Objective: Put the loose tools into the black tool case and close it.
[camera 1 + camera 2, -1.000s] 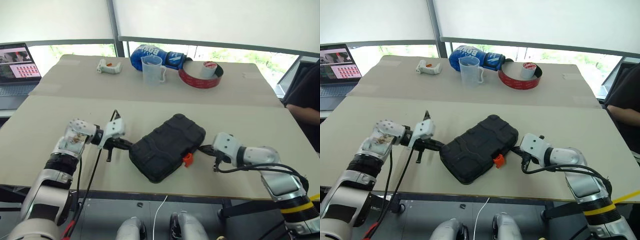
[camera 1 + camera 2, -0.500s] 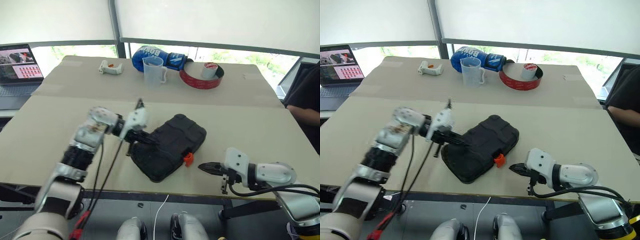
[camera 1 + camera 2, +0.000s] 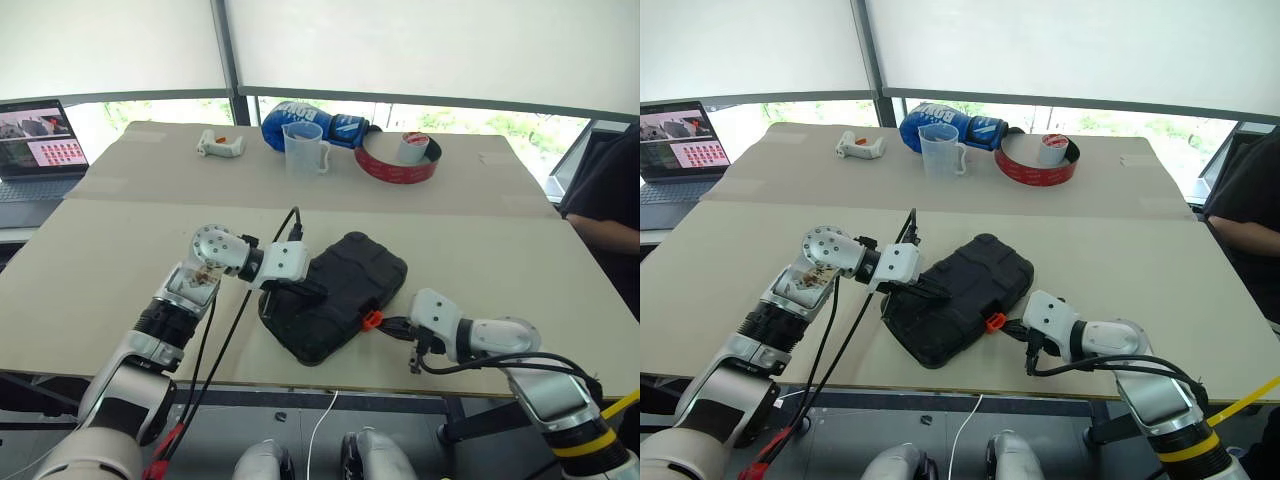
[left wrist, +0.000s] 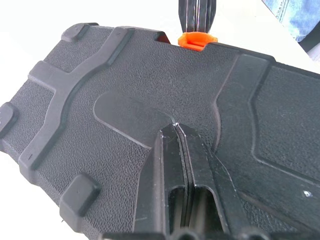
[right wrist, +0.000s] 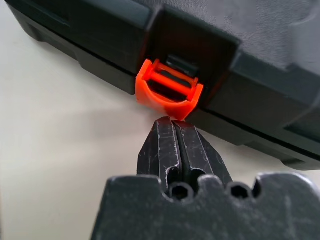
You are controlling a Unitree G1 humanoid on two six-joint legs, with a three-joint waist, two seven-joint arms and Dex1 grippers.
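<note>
The black tool case [image 3: 345, 285] lies flat on the table with its ribbed lid up. Its orange latch [image 3: 371, 320] sticks out from the near edge. My left gripper [image 3: 312, 293] is shut, and its fingertips [image 4: 175, 129] rest on the lid's textured top. From the right, my right gripper [image 3: 387, 324] is shut with nothing in it. Its tips [image 5: 172, 122] sit on the table just short of the orange latch [image 5: 170, 92]. The same right gripper [image 4: 196, 15] shows behind the latch in the left wrist view. The loose tools are out of view.
At the far side stand a clear measuring cup [image 3: 303, 148], a blue boxing glove [image 3: 310, 118], a big red tape roll [image 3: 400, 160] and a small white object [image 3: 220, 146]. A laptop [image 3: 35, 140] sits far left. A person's dark sleeve [image 3: 605, 195] is at the right edge.
My left gripper swung right, from the case's left edge up onto its lid. My right gripper pulled back from the case, then came in again to the latch.
</note>
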